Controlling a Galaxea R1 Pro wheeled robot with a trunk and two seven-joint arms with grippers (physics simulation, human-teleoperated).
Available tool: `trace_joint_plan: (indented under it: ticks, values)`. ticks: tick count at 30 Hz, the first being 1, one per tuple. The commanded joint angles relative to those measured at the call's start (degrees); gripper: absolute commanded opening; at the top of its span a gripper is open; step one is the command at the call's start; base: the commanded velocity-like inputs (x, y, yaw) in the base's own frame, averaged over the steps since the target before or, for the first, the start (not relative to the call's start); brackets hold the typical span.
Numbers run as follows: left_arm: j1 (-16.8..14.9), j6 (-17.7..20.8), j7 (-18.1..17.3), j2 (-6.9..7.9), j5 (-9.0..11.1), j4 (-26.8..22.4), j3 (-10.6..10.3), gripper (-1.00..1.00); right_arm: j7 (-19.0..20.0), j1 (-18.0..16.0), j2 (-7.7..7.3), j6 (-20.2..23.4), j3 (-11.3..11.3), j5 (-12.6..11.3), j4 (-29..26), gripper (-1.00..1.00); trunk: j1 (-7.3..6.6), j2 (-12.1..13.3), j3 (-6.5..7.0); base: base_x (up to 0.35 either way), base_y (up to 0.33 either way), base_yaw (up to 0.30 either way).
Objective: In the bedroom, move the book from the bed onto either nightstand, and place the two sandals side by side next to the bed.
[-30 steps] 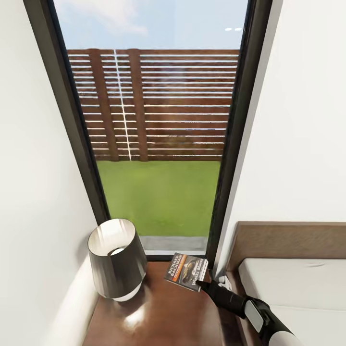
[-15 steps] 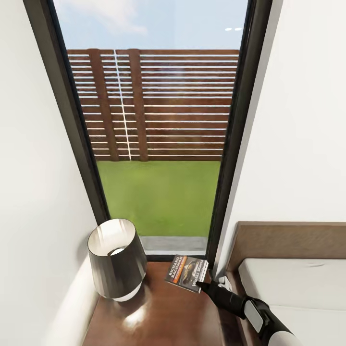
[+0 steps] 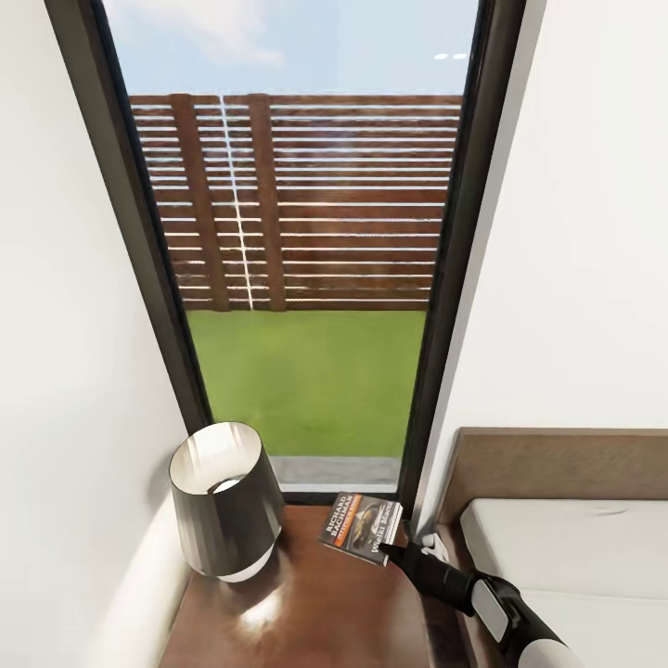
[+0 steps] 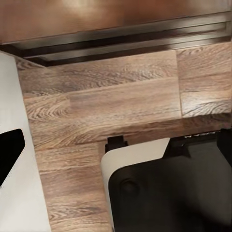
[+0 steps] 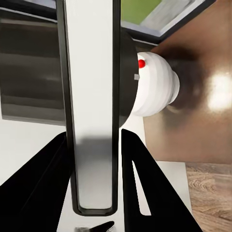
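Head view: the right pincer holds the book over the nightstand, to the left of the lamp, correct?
Not quite. In the head view the book, held by the right pincer over the nightstand, is to the right of the lamp.

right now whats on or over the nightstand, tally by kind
lamp: 1
book, held over the nightstand top in the right gripper: 1
total: 2

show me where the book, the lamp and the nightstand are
book (image 3: 363,525): head view, middle of its dark cover.
lamp (image 3: 225,501): head view, side of its dark shade.
nightstand (image 3: 320,608): head view, bare glossy top in front of the book.
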Motion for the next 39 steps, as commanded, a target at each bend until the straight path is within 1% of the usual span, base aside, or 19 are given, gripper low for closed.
trace_joint_plan:
  ticks: [1, 9, 11, 17, 22, 34, 35, 39]
  values:
    - [-0.34, -0.06, -0.20, 0.03, 0.57, 0.05, -0.31, 1.00, 0.05, -0.05, 0.02, 0.42, -0.25, -0.23, -0.03, -1.00, 0.03, -0.12, -0.13, 0.000, 0.000, 0.000]
    - [-1.63, 0.68, -0.14, 0.05, 0.60, 0.03, 0.76, 1.00, 0.59, -0.03, -0.03, 0.39, -0.29, -0.36, -0.09, -1.00, 0.03, -0.12, -0.13, 0.000, 0.000, 0.000]
    - [-2.06, 0.87, -0.12, 0.06, 0.61, 0.02, 1.37, 1.00, 0.71, -0.04, 0.00, 0.36, -0.16, -0.39, -0.12, -1.00, 0.03, -0.12, -0.13, 0.000, 0.000, 0.000]
    - [-2.38, 1.00, 0.23, 0.06, 0.59, -0.01, 1.87, 1.00, 0.83, -0.03, -0.01, 0.27, -0.13, -0.43, -0.14, -1.00, 0.03, -0.12, -0.13, 0.000, 0.000, 0.000]
    - [-2.49, 1.06, 1.08, 0.06, 0.55, -0.06, 2.03, 1.00, 0.89, 0.02, -0.03, 0.14, -0.22, -0.46, -0.15, -1.00, 0.03, -0.12, -0.13, 0.000, 0.000, 0.000]
    - [-2.47, 0.99, 1.36, 0.06, 0.48, -0.10, 2.06, 1.00, 0.81, 0.04, -0.04, 0.13, -0.33, -0.47, -0.15, -1.00, 0.03, -0.12, -0.13, 0.000, 0.000, 0.000]
    - [-2.77, 1.20, 1.69, 0.32, 0.43, -0.18, 1.98, 1.00, 1.15, 0.29, -0.37, -0.22, -0.66, -0.66, -0.48, -1.00, 0.03, -0.12, -0.13, 0.000, 0.000, 0.000]
    - [-2.79, 1.34, 1.91, 0.32, 0.43, -0.18, 1.98, 1.00, 2.38, 0.29, -0.39, -1.59, -0.95, -0.66, -0.80, -1.00, 0.03, -0.12, -0.13, 0.000, 0.000, 0.000]
